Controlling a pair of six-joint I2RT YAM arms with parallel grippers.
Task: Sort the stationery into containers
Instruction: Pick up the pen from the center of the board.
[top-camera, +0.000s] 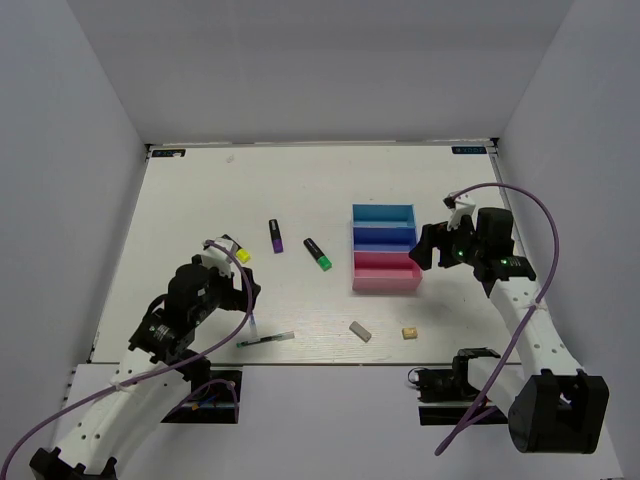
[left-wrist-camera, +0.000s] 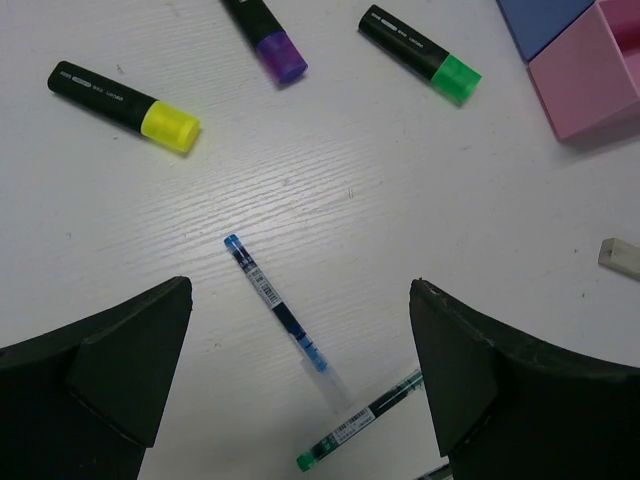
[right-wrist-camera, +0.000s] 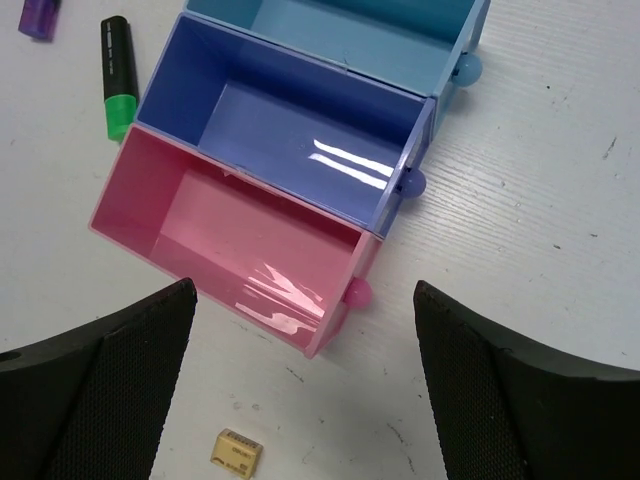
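Observation:
My left gripper (top-camera: 243, 286) is open and empty above the table, over a blue pen (left-wrist-camera: 280, 312) and a green pen (left-wrist-camera: 365, 421). The yellow highlighter (left-wrist-camera: 122, 107), purple highlighter (left-wrist-camera: 265, 38) and green highlighter (left-wrist-camera: 420, 54) lie beyond it. My right gripper (top-camera: 428, 248) is open and empty, hovering at the right end of the pink tray (right-wrist-camera: 340, 290). The dark blue tray (right-wrist-camera: 290, 125) and light blue tray (right-wrist-camera: 350, 35) join it in a row; all three are empty. A tan eraser (right-wrist-camera: 236, 451) lies near the pink tray, and a grey eraser (top-camera: 360, 331) lies left of it.
White walls enclose the table on three sides. The erasers and pens lie close to the table's near edge (top-camera: 300, 362). A purple cable (top-camera: 520, 200) loops above the right arm.

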